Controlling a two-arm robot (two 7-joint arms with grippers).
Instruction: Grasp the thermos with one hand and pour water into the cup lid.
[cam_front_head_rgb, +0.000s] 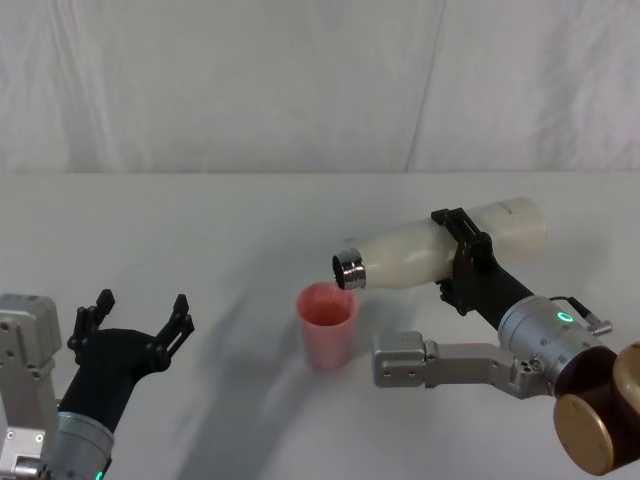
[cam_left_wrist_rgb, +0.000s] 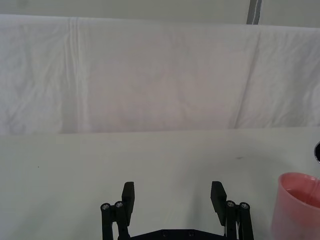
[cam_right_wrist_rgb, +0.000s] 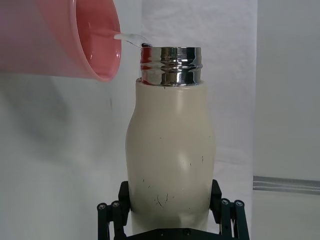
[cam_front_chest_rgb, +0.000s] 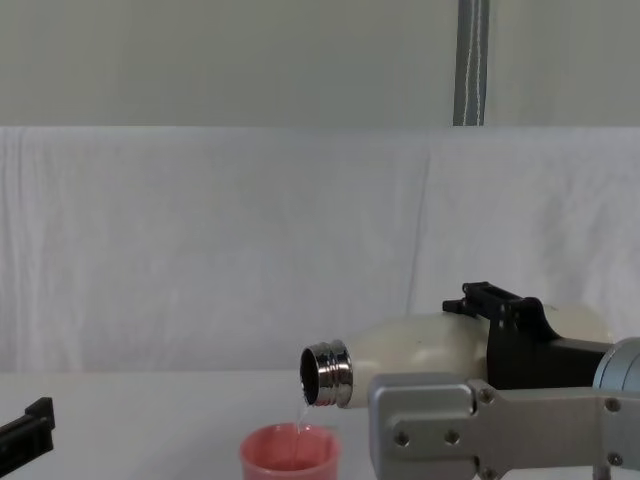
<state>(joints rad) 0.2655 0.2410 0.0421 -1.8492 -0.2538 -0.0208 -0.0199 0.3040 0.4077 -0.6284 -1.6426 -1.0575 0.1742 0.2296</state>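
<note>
Cream-white thermos is clamped round its body by the right gripper and tipped nearly flat, steel neck lowest and just over the pink cup lid, so a thin stream of water drops inside the rim rather than on the table. Matte bottle with small scuffs, shiny threaded neck; the cup stands upright near table centre, some water pooled inside. Left gripper rests idle low left, jaws spread and empty.
</note>
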